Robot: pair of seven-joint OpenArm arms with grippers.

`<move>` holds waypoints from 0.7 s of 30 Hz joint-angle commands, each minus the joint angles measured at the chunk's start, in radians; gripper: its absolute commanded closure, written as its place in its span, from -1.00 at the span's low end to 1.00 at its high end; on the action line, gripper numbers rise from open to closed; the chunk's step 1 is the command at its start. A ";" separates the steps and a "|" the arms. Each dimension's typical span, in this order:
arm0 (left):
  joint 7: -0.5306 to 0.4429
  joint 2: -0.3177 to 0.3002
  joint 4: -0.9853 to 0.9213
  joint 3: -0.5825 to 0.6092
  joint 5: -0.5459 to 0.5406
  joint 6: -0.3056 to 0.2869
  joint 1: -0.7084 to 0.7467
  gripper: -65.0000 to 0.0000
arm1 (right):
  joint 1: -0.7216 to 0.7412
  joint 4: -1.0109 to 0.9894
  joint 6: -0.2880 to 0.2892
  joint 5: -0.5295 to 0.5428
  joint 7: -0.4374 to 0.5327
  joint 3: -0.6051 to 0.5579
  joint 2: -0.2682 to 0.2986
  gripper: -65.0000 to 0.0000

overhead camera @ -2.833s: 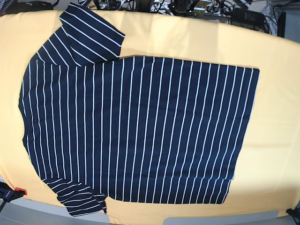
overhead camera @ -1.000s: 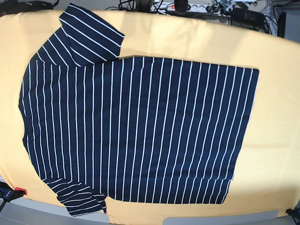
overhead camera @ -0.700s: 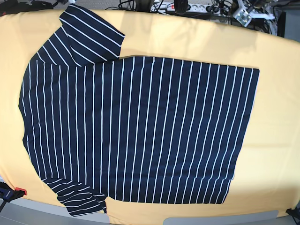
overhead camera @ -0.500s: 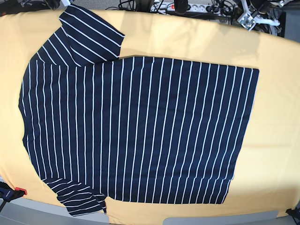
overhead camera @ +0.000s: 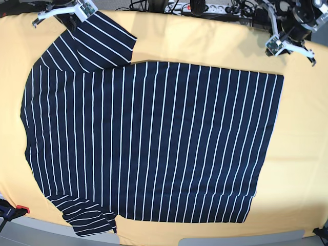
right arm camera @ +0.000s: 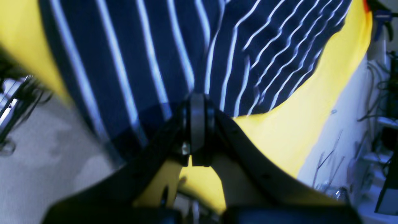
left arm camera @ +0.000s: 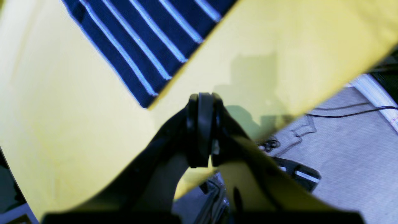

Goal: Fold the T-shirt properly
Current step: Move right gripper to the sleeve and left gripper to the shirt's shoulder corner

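Note:
The T-shirt [overhead camera: 148,138], dark navy with thin white stripes, lies spread flat on the yellow-orange cloth [overhead camera: 205,43], neck to the left and hem to the right. My left gripper [left arm camera: 201,99] is shut and empty, hovering over bare cloth just beside the shirt's far hem corner [left arm camera: 146,99]; in the base view it shows at the top right [overhead camera: 292,43]. My right gripper [right arm camera: 196,99] is shut and empty above the far sleeve [right arm camera: 264,62], close to the table's edge; in the base view it sits at the top left [overhead camera: 59,10].
Cables and a power strip [overhead camera: 205,7] run behind the table's far edge. A red and black clamp [overhead camera: 10,209] grips the near left edge. Grey floor [left arm camera: 342,140] shows beyond the cloth's edge in the left wrist view.
Both arms have come into the base view, the left at the top right and the right at the top left. The T-shirt has not moved.

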 commanded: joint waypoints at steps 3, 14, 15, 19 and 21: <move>-0.032 -0.039 -0.061 -0.008 0.002 -0.006 -0.037 1.00 | 0.023 0.018 -0.032 -0.010 0.015 0.019 0.004 1.00; -0.233 -0.120 -0.301 -0.007 -0.021 -0.336 -0.201 1.00 | 0.050 0.018 0.063 0.144 0.033 0.194 0.004 1.00; -0.267 -0.134 -0.321 -0.007 -0.021 -0.376 -0.217 0.77 | 0.048 0.018 0.074 0.160 0.034 0.194 0.004 1.00; -0.336 -0.192 -0.382 -0.002 0.014 -0.423 -0.293 -0.35 | 0.048 0.018 0.107 0.216 0.034 0.193 0.001 1.00; -0.342 -0.229 -0.399 0.019 0.080 -0.423 -0.332 -0.49 | 0.048 0.018 0.113 0.218 0.033 0.193 -0.001 1.00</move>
